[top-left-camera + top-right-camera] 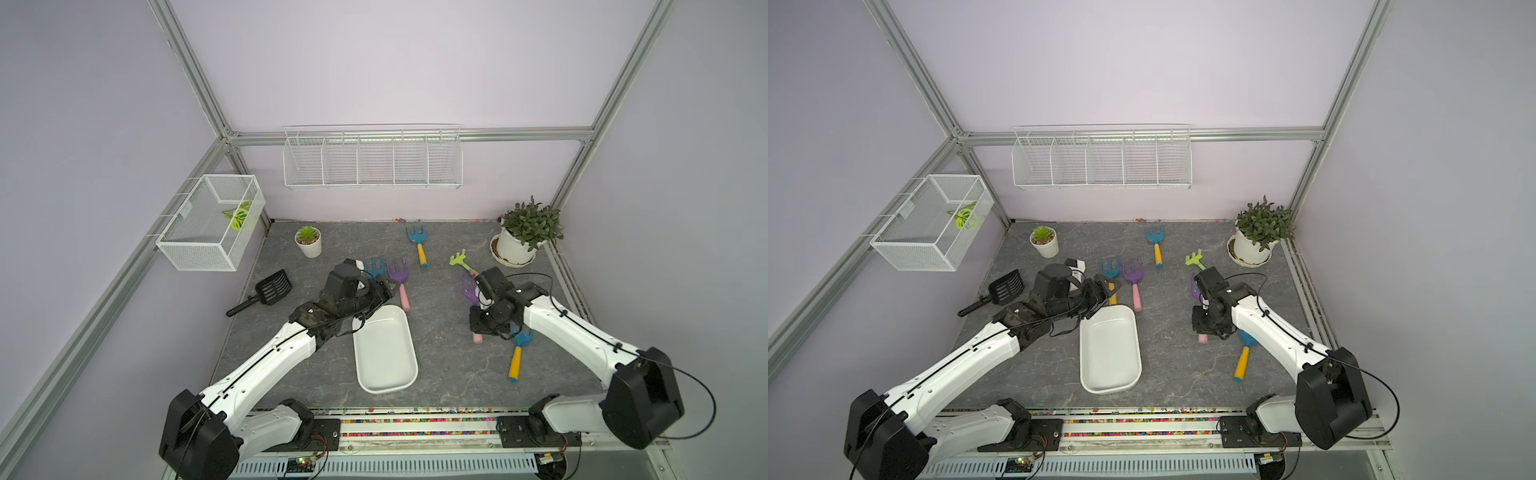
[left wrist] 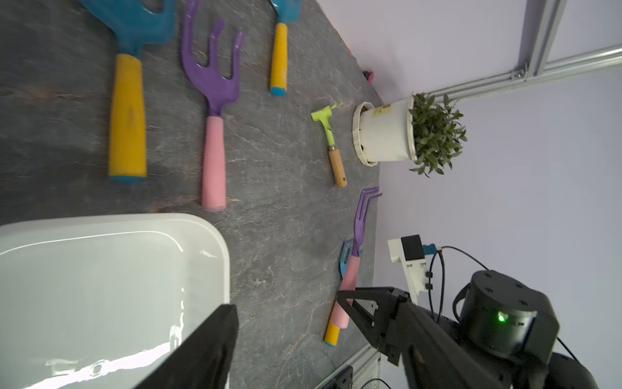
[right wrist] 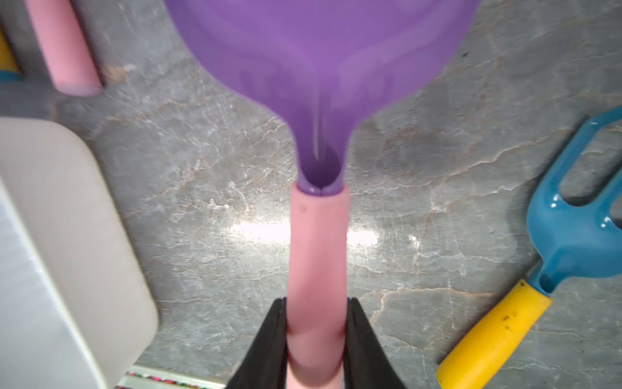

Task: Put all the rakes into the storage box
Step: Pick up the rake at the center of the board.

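**Rake clamped in my right gripper, box off to its left**

In both top views the storage box [image 1: 384,353] lies at lower centre of the frame, its long side running toward the back wall. The rake [image 1: 468,291], with a purple head and pink handle, is right of centre, apart from the box across a strip of grey tabletop [image 1: 440,365].

My right gripper [image 1: 478,328] sits at the handle's lower end. In the right wrist view its two black fingers [image 3: 269,336] press the pink handle from both sides, narrowed to the handle's width. The box's rounded corner shows at that frame's left edge. The left wrist view shows the rake tilted, tines raised.

My left gripper [image 1: 386,289] hovers at the box's far end. Its jaws are spread wide and hold nothing.
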Robot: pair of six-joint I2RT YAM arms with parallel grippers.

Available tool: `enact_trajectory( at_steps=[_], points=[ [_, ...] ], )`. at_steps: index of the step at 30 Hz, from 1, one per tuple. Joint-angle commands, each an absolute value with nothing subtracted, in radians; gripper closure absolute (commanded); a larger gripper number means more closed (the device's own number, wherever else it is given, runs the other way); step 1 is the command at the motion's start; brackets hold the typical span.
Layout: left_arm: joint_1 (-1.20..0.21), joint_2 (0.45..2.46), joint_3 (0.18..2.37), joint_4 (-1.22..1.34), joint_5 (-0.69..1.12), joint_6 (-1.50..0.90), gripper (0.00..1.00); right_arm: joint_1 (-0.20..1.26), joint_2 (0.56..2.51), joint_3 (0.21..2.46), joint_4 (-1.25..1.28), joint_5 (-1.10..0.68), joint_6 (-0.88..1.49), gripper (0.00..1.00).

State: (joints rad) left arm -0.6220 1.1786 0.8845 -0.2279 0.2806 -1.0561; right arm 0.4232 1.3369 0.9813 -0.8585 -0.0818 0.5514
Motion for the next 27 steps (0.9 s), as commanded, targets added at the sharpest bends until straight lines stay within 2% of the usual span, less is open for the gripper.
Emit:
enact_trajectory(
  at_steps=[1,10,17,27],
  points=[
    [-0.623,1.212,0.924,-0.13,0.378,-1.029,0.21,0.358,1.277,0.979,-0.874,-0.191,0.534,1.0],
    [-0.646,1.299,0.982,-0.016,0.488,-1.02,0.25,0.207,1.135,0.949,-0.833,-0.445,0.566,1.0],
    [-0.647,1.343,0.994,0.074,0.566,-1.063,0.26,0.193,1.076,0.958,-0.717,-0.635,0.653,1.0],
    [-0.669,1.394,1.046,0.119,0.649,-1.068,0.29,0.193,1.029,0.933,-0.424,-0.846,0.908,1.0]
  ],
)
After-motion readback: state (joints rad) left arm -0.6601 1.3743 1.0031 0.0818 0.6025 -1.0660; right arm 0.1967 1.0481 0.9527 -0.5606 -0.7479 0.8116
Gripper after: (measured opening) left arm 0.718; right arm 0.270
